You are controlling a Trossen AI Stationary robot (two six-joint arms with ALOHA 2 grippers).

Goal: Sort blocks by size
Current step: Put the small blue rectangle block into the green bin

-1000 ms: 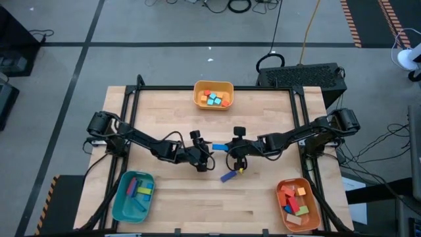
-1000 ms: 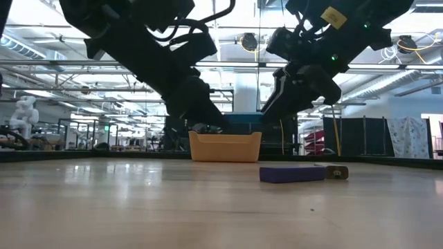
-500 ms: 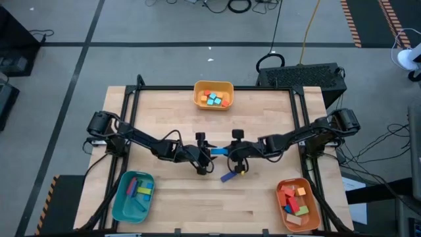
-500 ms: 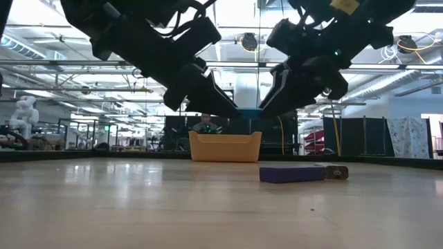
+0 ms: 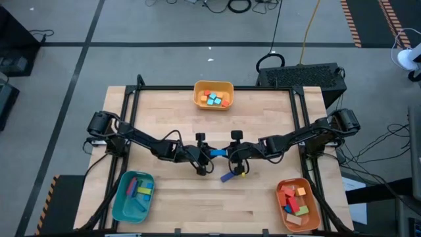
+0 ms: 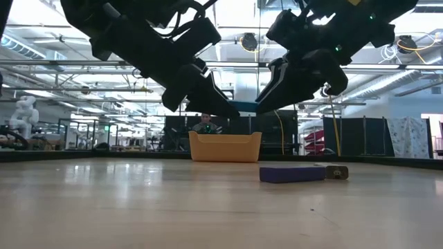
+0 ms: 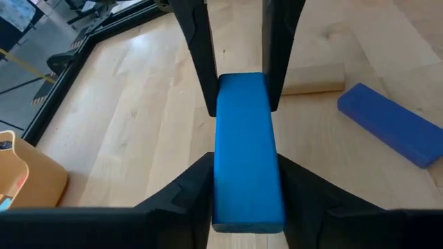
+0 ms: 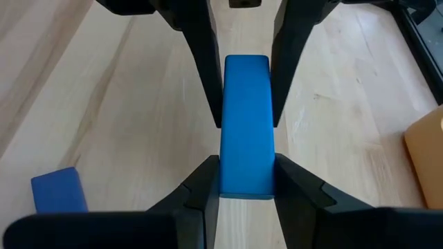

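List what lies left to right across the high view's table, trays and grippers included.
Teal tray → left gripper → blue bar held between both → right gripper → orange tray.

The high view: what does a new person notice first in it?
The two arms meet over the table's middle, and the left pincer and the right pincer each grip one end of a light blue bar held above the wood. Below it lie a dark blue bar and a small tan block.
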